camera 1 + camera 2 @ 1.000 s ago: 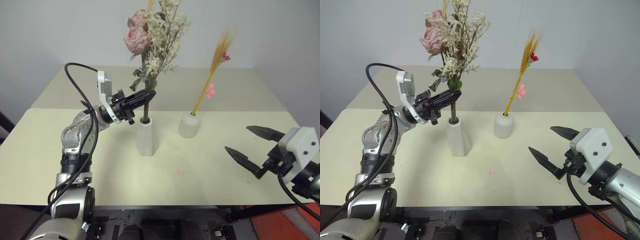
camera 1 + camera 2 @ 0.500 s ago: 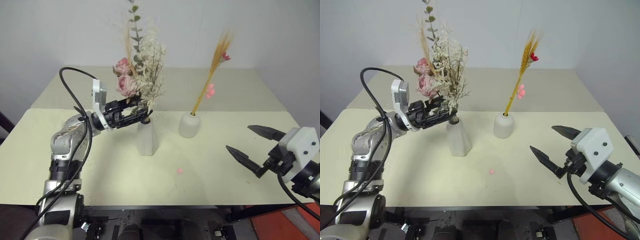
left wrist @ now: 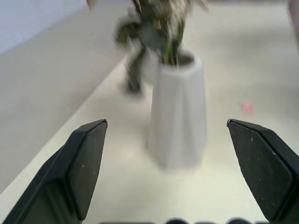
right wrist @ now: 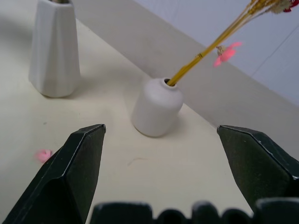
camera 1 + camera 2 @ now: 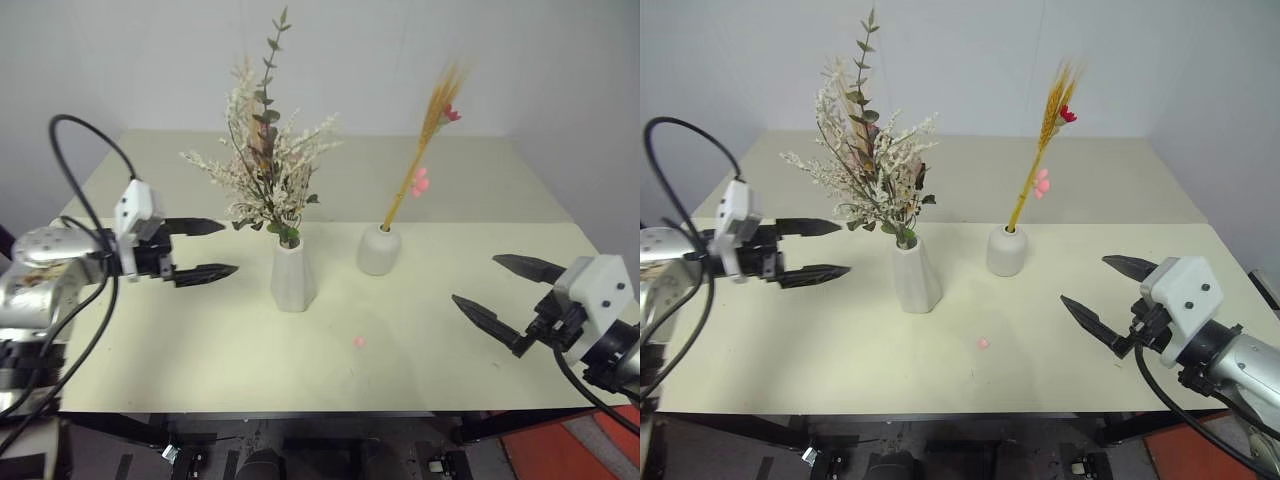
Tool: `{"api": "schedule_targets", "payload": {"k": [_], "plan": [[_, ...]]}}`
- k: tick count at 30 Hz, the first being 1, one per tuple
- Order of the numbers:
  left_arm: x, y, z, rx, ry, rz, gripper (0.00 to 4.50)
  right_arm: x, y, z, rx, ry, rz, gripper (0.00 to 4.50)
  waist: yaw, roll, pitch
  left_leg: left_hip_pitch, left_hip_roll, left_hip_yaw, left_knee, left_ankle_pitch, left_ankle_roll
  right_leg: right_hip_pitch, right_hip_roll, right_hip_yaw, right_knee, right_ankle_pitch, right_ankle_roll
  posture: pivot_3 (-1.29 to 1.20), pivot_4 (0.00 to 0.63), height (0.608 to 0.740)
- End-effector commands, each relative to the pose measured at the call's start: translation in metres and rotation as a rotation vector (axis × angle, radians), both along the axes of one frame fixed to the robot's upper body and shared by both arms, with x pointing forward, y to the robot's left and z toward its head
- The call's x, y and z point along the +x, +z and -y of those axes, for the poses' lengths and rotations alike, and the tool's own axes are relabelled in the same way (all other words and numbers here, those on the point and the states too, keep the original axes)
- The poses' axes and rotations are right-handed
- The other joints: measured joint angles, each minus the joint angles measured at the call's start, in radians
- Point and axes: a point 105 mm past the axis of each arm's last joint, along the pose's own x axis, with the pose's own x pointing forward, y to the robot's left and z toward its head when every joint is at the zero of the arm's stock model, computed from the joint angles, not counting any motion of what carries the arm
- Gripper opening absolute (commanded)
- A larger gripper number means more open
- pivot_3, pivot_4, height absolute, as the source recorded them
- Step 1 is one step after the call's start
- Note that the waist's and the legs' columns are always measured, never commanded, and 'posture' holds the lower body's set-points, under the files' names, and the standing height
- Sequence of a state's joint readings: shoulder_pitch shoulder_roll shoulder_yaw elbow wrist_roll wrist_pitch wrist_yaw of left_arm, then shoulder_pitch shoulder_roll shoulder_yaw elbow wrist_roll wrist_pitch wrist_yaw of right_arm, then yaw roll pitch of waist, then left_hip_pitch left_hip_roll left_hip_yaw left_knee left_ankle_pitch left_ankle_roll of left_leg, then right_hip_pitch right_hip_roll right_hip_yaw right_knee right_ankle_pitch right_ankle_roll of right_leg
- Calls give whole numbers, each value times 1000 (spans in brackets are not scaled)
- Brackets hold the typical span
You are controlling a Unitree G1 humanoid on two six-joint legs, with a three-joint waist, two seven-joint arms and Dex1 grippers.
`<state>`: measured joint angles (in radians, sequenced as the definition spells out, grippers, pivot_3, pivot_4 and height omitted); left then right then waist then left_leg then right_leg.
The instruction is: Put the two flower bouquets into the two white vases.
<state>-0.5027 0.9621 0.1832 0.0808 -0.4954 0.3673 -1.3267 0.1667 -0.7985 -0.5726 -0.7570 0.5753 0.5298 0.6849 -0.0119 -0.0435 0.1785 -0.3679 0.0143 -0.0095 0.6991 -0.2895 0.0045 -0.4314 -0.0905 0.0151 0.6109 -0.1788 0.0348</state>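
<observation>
The bushy dried bouquet (image 5: 262, 170) stands in the taller faceted white vase (image 5: 293, 275) near the table's middle. To its right, a thin yellow stalk with pink-red blossoms (image 5: 428, 140) leans out of the shorter rounded white vase (image 5: 379, 250). My left gripper (image 5: 212, 248) is open and empty, hovering left of the tall vase (image 3: 177, 116) with a gap between them. Over the table's front right, my right gripper (image 5: 497, 285) is open and empty; the round vase (image 4: 156, 107) and the stalk (image 4: 219, 37) lie ahead of it.
A small pink petal (image 5: 359, 341) lies on the cream table (image 5: 200, 340) in front of the vases. A duller grey-beige surface joins behind. White walls close the back.
My left gripper let go of the bushy bouquet's stems and pulled away to the left. The bouquet dropped deeper into the tall vase and spread out. The right gripper stayed put.
</observation>
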Motion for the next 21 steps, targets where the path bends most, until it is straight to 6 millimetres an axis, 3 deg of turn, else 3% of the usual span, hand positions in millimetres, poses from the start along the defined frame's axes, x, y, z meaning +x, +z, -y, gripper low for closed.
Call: {"api": "schedule_targets", "payload": {"k": [1,7,11,14,21], "plan": [[-16,34,-16,35,25,125,4474,-9,17,12,7,9,43,4500,5,0,0,0,0,0,0,0,0,0,0,-1,0,0,0,0,150,740],[-33,55,-37,81,82,203,4474,-22,23,41,17,6,-8,4500,12,0,0,0,0,1,-1,0,0,0,0,0,-1,-1,2,0,150,740],[-49,51,-35,83,41,183,4474,-27,30,51,4,40,-19,4500,9,0,0,1,1,2,-2,0,0,1,0,0,-1,-3,5,0,150,740],[-48,44,-29,85,60,182,4474,-15,24,64,-22,-51,-80,4500,7,0,0,2,1,3,-2,0,0,1,0,1,0,-3,4,0,150,740],[-47,50,-28,91,80,195,4474,-11,16,60,-28,-42,-100,4500,6,1,0,2,1,3,-3,0,0,1,0,1,-1,-3,4,0,150,740]]}}
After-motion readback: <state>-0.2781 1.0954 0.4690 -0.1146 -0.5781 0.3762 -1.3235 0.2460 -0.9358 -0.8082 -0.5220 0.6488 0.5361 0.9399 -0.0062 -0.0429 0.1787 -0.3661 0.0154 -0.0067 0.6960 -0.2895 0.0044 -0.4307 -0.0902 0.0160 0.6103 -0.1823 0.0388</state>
